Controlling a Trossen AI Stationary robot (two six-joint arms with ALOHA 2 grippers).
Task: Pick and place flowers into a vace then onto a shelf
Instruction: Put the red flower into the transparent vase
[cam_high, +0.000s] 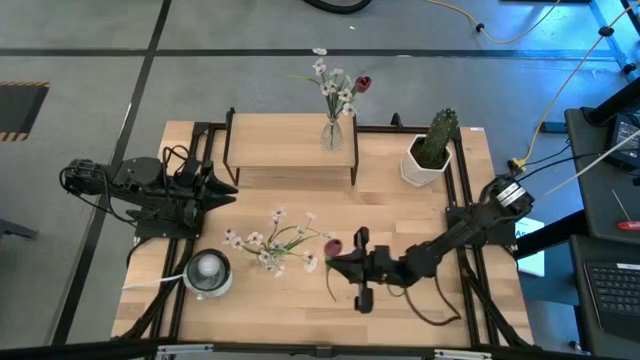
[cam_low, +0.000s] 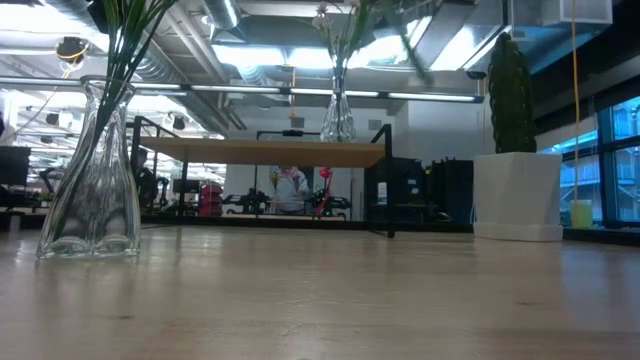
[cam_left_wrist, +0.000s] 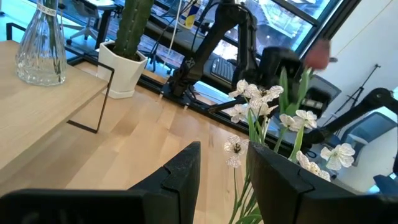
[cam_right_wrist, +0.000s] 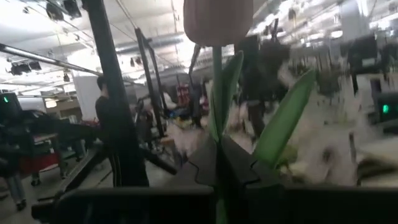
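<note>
Over light-wood tabletop (cam_high: 420, 215): right gripper (cam_high: 334, 264) clamped on red-bud stem (cam_right_wrist: 217, 87) beside flowers (cam_high: 272, 240) in a glass vase; left gripper (cam_high: 228, 189) parted, empty.

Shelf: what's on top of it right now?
On the shelf stands one clear glass vase holding white-blossom stems and a dark red bud. Nothing else shows on the board; the tabletop beneath it is hidden from above.

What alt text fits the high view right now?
Right gripper holds a red-bud stem beside the flowers in the near vase. Left gripper waits by the shelf, which carries a second vase.
</note>
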